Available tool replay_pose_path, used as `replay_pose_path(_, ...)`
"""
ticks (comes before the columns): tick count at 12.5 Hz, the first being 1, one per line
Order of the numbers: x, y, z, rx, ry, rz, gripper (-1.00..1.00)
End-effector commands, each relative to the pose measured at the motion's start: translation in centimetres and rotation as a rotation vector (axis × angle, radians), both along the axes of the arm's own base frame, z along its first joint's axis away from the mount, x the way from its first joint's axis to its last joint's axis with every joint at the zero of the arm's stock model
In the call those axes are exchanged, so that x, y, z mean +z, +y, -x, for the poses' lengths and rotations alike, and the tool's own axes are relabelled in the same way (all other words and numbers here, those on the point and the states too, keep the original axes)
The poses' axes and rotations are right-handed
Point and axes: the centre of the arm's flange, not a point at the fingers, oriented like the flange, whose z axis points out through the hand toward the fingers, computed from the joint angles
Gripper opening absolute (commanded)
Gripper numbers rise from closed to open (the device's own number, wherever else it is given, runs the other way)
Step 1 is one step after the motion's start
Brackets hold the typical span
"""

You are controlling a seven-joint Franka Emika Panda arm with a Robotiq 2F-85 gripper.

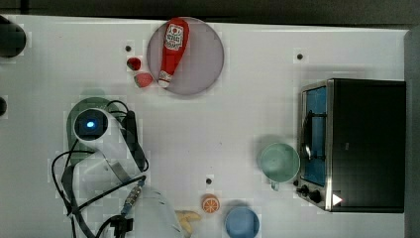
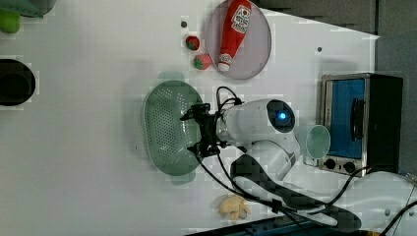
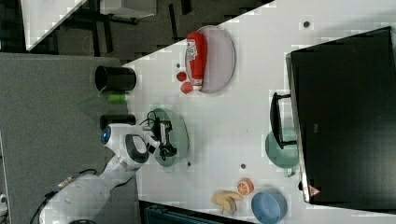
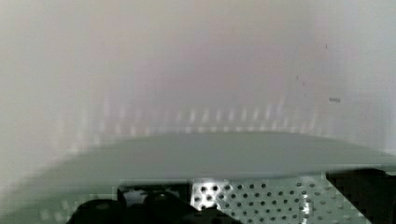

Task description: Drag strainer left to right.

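The strainer (image 2: 164, 130) is a pale green holed bowl standing on the white table, at the left view's centre-left. The arm covers most of it in the top view, where a strip of the strainer (image 1: 72, 119) shows at the left. My gripper (image 2: 198, 130) hangs low over the strainer's right side in the left view, its black fingers (image 2: 195, 112) spread wide with nothing between them. In the right view the gripper (image 3: 166, 135) sits over the strainer (image 3: 181, 135). The wrist view looks along the strainer's rim (image 4: 224, 156), with the holed wall (image 4: 261, 200) between the fingers.
A grey-purple plate (image 1: 205, 64) with a ketchup bottle (image 1: 172, 49) lies at the top view's upper middle, with two strawberries (image 1: 142, 79) beside it. At the right stand a toaster oven (image 1: 366, 144) and a mint cup (image 1: 280, 161). Along the bottom edge are a blue bowl (image 1: 242, 221), an orange slice (image 1: 210, 204) and a piece of ginger.
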Motion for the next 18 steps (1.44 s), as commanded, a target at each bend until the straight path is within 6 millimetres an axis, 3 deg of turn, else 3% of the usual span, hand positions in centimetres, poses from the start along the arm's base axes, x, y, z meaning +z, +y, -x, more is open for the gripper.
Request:
replay_pose_path(1, 1.5, 1.1, -0.3, -0.031, -0.026, 0.002, 1.00)
replay_pose_path(14, 0.9, -10.0, -1.0, -0.125, -0.028, 0.078, 1.00)
replay_pose_path(18, 0.7, -14.6, -1.6, -0.077, -0.029, 0.083, 1.00)
